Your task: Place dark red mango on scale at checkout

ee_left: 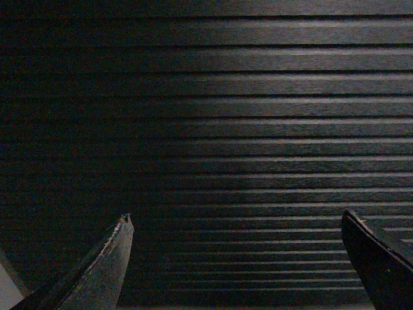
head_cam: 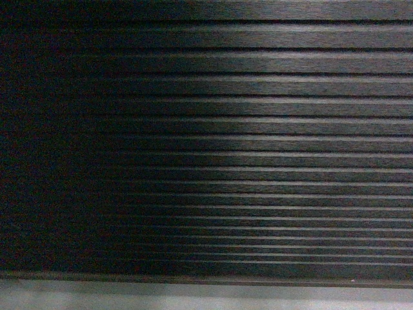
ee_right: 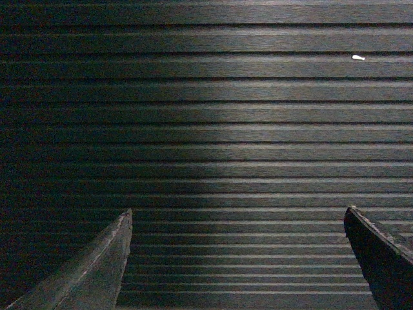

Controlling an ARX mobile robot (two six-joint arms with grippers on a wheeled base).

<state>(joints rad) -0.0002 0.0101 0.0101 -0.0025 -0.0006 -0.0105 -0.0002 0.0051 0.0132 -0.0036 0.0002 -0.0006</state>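
The checkout fills the head view as a dark panel with horizontal ribs, brighter toward the right. Its grey plinth runs along the bottom edge. The same ribbed front fills the left wrist view, where my left gripper is open with nothing between its fingers. In the right wrist view the ribbed front again covers the frame, and my right gripper is open and empty. The dark red mango and the scale are out of view.
A small white speck sits on the panel at the upper right of the right wrist view. A pale strip shows at the lower left corner of the left wrist view.
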